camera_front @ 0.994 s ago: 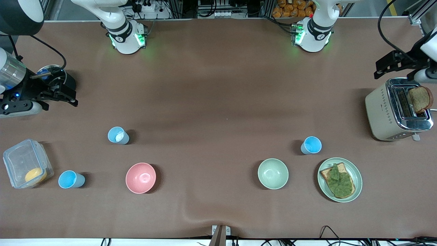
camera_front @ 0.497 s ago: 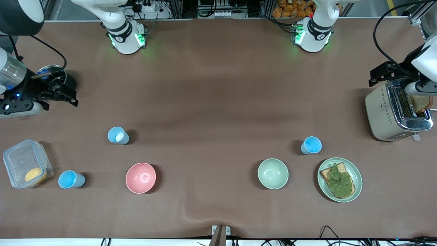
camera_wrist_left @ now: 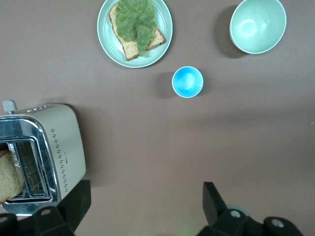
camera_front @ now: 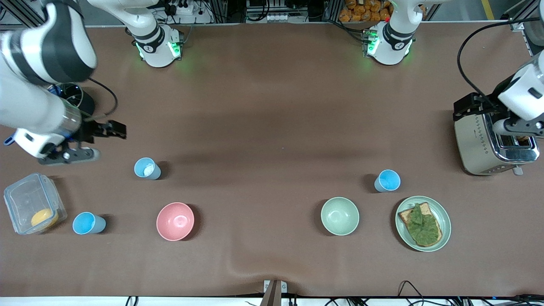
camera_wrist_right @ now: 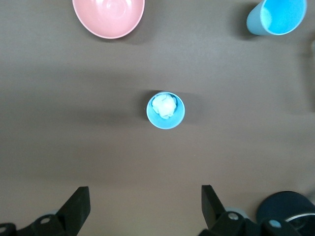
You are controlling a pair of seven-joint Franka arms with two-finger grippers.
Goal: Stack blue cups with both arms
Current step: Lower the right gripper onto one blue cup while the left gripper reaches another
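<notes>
Front view shows you three blue cups: one [camera_front: 147, 168] holding something white, one [camera_front: 88, 223] by the counter's right-arm edge, one [camera_front: 387, 180] toward the left arm's end. Both the right claw [camera_wrist_right: 142, 209] and left claw [camera_wrist_left: 142, 209] gape wide, empty. These look light, thin, slippery; pinch the rim wall.

cup one [camera_front: 147, 168] light blue, upright, white lump inside, left-centre of front frame | cup two [camera_front: 88, 223] light blue, upright, empty, lower left, closer to the front camera than cup one | cup three [camera_front: 387, 180] light blue, upright, empty, right of centre | all apart, unstacked, on brown tabletop [camera_front: 263, 127]
</notes>
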